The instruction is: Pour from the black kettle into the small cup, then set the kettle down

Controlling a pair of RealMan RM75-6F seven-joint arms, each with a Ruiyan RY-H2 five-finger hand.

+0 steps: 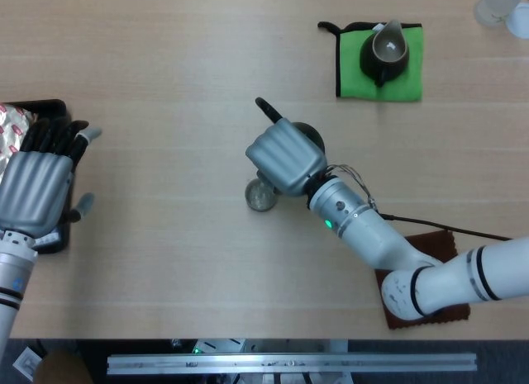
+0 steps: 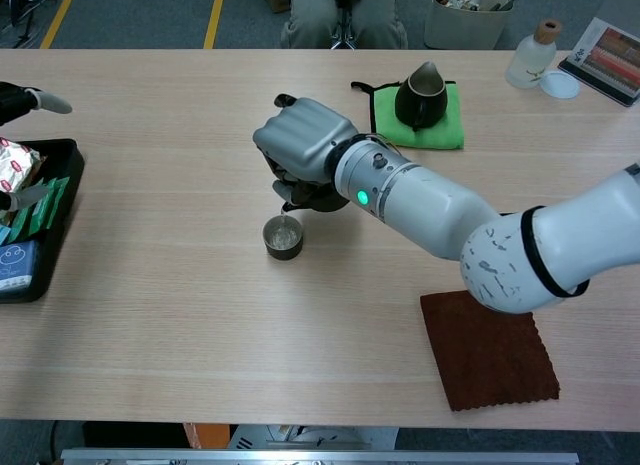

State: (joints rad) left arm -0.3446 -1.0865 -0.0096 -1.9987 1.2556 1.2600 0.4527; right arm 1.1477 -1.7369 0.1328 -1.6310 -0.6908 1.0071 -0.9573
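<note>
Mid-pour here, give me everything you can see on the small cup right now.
The small cup is a short, round, dark-walled cup standing upright on the bare wooden table, near its middle. Its inside looks pale and shiny; the fill level cannot be read. It sits directly below the spout of the black kettle, which the right hand holds tilted over it. In the head view the hand partly overlaps its rim. Nothing appears to touch it but the table.

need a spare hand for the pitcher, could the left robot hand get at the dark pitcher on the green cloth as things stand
Probably not. The left robot hand sits at the far left edge over the black tray, while the dark pitcher on the green cloth lies far right, beyond the right robot hand pouring from the black kettle.
</note>
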